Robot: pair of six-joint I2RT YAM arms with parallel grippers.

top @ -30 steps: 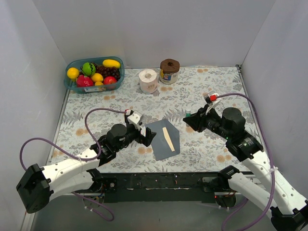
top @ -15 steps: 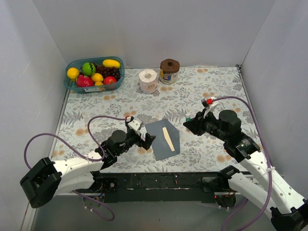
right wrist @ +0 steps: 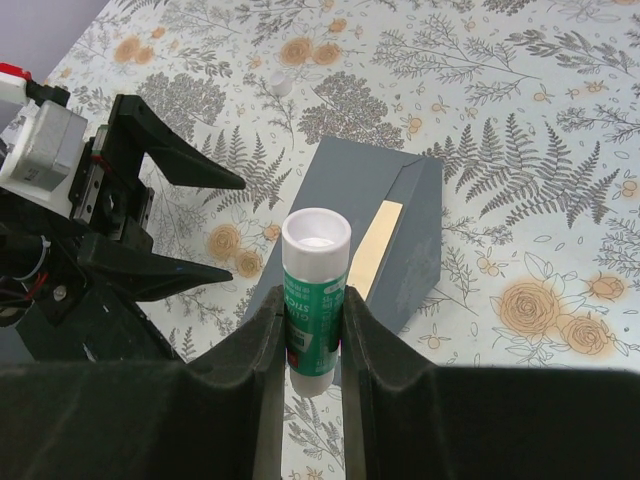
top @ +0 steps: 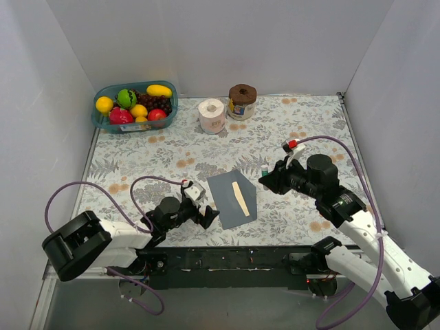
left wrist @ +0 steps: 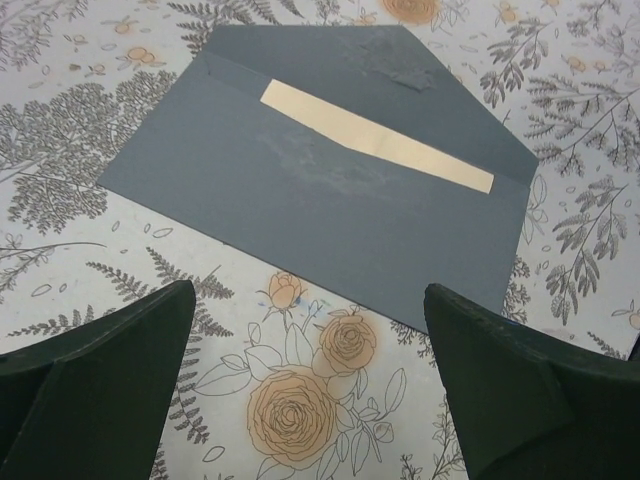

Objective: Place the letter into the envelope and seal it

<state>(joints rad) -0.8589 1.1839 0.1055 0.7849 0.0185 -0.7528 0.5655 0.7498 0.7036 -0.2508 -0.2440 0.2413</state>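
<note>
Envelope [left wrist: 330,200]: dark grey, lying flat on the floral worktop [top: 137,158] near its front edge, between the two hands, with its pointed flap folded open.
Letter [left wrist: 375,140]: tucked inside the envelope; only a narrow cream strip shows at the mouth, under the open flap.
Left hand [left wrist: 308,300]: jaws spread wide, holding nothing, low over the worktop just off the envelope's left side.
Right hand [right wrist: 310,300]: fingers clamped on a glue stick [right wrist: 316,245], held above the worktop to the right of the envelope.
Glue stick: green label, white top end pointing up at the wrist camera.
</note>
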